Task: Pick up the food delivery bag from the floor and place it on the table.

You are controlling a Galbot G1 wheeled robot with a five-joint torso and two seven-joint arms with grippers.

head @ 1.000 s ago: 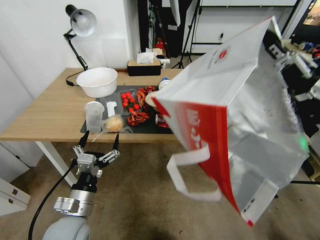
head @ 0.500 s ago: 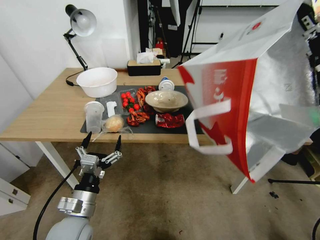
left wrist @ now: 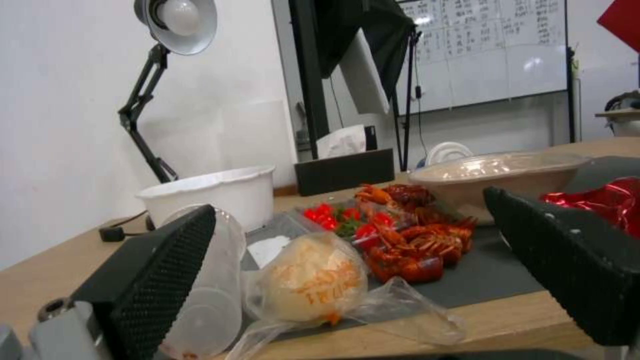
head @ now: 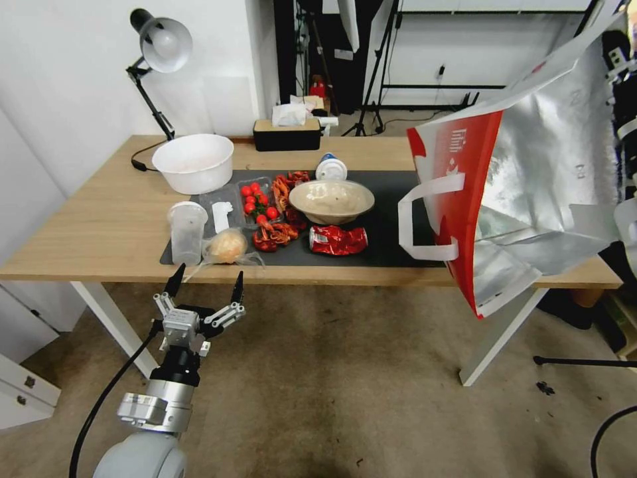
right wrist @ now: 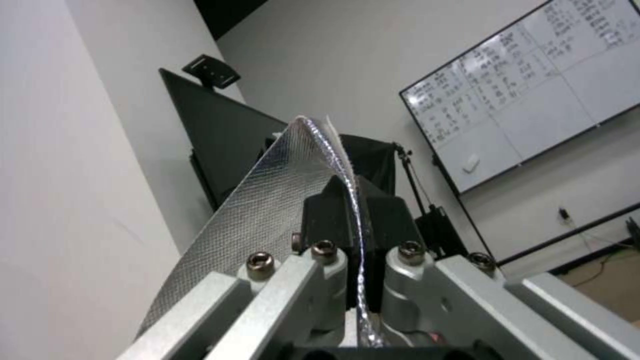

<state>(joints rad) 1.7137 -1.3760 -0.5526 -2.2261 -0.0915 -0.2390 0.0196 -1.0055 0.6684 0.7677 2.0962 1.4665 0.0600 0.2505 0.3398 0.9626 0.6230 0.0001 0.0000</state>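
Beyond the table's (head: 99,226) right end, my right gripper (right wrist: 353,235) is pinching the bag's (head: 531,199) foil edge aloft, so I'm wanting a slow swing left onto the bare mat (head: 391,199), clear of the bowl (head: 332,199), while my left gripper (head: 202,285) is idling open.

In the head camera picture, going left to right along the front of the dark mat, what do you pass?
Clear plastic cup → bagged bun → crayfish → crushed red can → food delivery bag, hanging from the right pincer.
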